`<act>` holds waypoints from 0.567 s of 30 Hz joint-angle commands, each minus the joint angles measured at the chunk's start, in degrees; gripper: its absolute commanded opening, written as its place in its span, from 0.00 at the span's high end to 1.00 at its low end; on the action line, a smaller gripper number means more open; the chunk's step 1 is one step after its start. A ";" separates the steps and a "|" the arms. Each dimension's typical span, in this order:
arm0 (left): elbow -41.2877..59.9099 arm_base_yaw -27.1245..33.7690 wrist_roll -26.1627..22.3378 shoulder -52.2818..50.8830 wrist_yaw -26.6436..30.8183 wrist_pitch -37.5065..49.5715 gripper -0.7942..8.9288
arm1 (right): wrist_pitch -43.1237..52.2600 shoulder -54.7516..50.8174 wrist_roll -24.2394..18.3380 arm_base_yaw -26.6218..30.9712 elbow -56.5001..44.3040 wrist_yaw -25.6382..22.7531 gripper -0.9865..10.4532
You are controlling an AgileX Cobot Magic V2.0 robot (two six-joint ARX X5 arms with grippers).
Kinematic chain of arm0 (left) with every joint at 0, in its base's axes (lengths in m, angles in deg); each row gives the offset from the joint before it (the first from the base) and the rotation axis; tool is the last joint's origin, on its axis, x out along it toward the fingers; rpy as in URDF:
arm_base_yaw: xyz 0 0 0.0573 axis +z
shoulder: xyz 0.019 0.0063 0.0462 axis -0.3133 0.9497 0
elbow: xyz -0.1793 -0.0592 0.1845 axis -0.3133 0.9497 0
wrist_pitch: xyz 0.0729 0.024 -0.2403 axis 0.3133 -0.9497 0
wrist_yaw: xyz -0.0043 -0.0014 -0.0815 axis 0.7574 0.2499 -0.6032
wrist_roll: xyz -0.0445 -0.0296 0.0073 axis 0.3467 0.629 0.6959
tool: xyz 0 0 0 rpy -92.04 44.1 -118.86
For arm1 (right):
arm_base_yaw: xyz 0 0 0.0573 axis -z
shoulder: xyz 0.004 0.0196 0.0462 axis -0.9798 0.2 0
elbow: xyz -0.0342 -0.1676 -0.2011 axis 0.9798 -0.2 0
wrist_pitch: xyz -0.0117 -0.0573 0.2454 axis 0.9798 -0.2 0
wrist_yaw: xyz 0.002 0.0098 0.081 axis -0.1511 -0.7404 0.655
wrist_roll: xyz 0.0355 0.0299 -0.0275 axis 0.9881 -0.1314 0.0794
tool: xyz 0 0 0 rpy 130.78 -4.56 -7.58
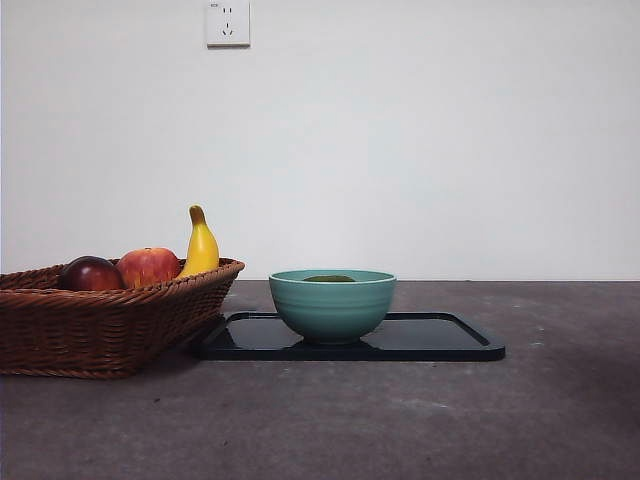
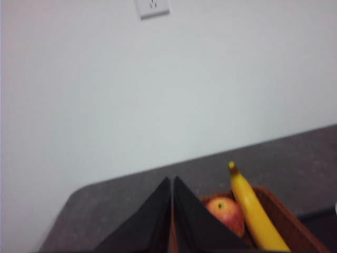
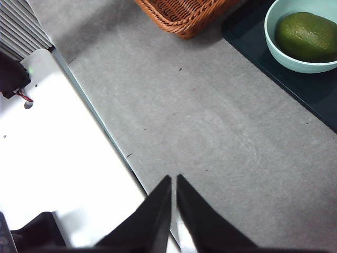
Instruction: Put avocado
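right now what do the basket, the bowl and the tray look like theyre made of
The basket looks like woven wicker or rattan: brown strands and a braided rim. The bowl seems glazed ceramic: a teal, faintly ridged wall with a soft sheen, though coated plastic is possible. The tray looks like black plastic or lacquer, glossy enough to mirror the bowl. The avocado in the bowl is dull and bumpy.

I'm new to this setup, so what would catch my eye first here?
Probably the teal bowl on the black tray mid-table, with the avocado lying inside it. Next, the wicker basket to its left, holding a banana, an apple and a dark red fruit.
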 commanded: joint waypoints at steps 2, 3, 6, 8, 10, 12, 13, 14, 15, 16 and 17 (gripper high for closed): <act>6.10 0.15 0.31 -3.74 0.33 0.68 0.91 | 0.59 0.31 0.50 -0.48 0.42 0.07 0.91; 7.52 0.15 0.46 -4.37 0.33 0.66 0.91 | 0.59 0.31 0.50 -0.48 0.42 0.07 0.91; 11.50 0.15 1.42 -5.92 0.33 0.63 0.91 | 0.59 0.31 0.50 -0.50 0.42 0.07 0.91; 13.40 0.15 1.77 -6.69 0.33 0.57 0.91 | 0.59 0.31 0.50 -0.50 0.42 0.07 0.91; 14.88 0.15 1.77 -7.39 0.33 0.57 0.91 | 0.59 0.31 0.50 -0.48 0.42 0.07 0.91; 16.17 0.15 1.77 -8.28 0.33 0.50 0.91 | 0.59 0.31 0.50 -0.50 0.42 0.07 0.91; 16.63 0.15 1.77 -8.76 0.33 0.35 0.91 | 0.59 0.31 0.50 -0.48 0.42 0.04 0.91; 17.14 0.15 1.75 -9.38 0.35 0.09 0.91 | 0.59 0.31 0.50 -0.48 0.42 0.07 0.91; 17.44 0.15 1.75 -9.90 0.35 -0.22 0.91 | 0.59 0.31 0.50 -0.50 0.42 0.07 0.91; 17.70 0.15 1.73 -9.97 0.35 -0.31 0.91 | 0.59 0.31 0.50 -0.50 0.42 0.07 0.91; 17.97 0.15 1.73 -9.99 0.37 -0.66 0.91 | 0.61 0.31 0.50 -0.50 0.42 0.07 0.91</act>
